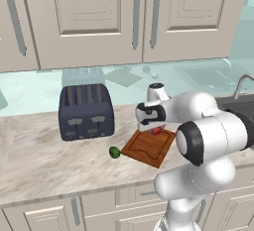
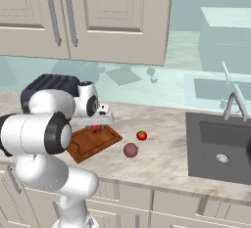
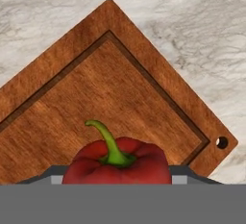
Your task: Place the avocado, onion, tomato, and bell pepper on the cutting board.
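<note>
The red, lumpy bell pepper with its curved green stem [image 3: 116, 163] sits between the fingers of the robot's hand [image 1: 155, 127], directly above the flat reddish-brown wooden cutting board with a groove near its edge [image 3: 110, 98]. The fingers appear closed on the pepper, though the tips themselves are hidden behind it, so I judge the grip from how the fruit hangs there.

To do this step well, I would lower the pepper straight down until it meets the wood, keep it inside the groove and away from the corner with the small hole, then open the fingers slowly (a lumpy fruit like this may roll once freed). Leaving room on the board matters, since three more items must fit.

The white arm reaches forward from its base with the elbow bent high and the wrist pointing down over the board's middle.

On the marbled table, the small dark-green oval avocado [image 1: 114, 152] lies just beside the board's near left corner. The dull mauve onion [image 2: 130, 149] and the glossy red tomato with a green top [image 2: 141, 135] rest near each other, off to the board's right.
</note>
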Robot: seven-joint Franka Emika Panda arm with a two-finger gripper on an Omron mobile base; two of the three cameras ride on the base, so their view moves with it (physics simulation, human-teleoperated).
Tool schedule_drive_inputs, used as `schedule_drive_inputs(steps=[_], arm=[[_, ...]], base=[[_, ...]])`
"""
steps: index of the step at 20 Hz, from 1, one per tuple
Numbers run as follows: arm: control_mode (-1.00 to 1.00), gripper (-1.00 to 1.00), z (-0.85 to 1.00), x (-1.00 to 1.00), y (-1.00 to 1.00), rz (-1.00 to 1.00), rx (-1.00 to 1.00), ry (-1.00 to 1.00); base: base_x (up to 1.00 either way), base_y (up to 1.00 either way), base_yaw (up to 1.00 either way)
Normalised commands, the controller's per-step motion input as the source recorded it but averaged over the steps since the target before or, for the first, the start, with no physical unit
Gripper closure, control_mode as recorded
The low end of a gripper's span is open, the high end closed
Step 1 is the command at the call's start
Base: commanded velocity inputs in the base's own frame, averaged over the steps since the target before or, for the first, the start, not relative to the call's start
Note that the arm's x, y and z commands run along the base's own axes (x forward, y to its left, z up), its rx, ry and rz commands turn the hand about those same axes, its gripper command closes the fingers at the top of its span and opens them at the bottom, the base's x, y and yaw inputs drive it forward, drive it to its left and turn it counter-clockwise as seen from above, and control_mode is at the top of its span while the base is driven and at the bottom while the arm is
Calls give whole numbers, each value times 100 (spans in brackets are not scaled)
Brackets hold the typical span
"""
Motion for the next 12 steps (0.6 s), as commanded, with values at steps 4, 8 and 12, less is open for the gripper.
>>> schedule_drive_inputs(steps=[4, 8, 12], arm=[[-100, 100, -11, 9, -2, 0, 1, 0], [-100, 100, -3, 7, 0, 0, 0, 0], [-100, 100, -3, 5, 0, -1, 0, 0]], base=[[0, 0, 0], [0, 0, 0], [0, 0, 0]])
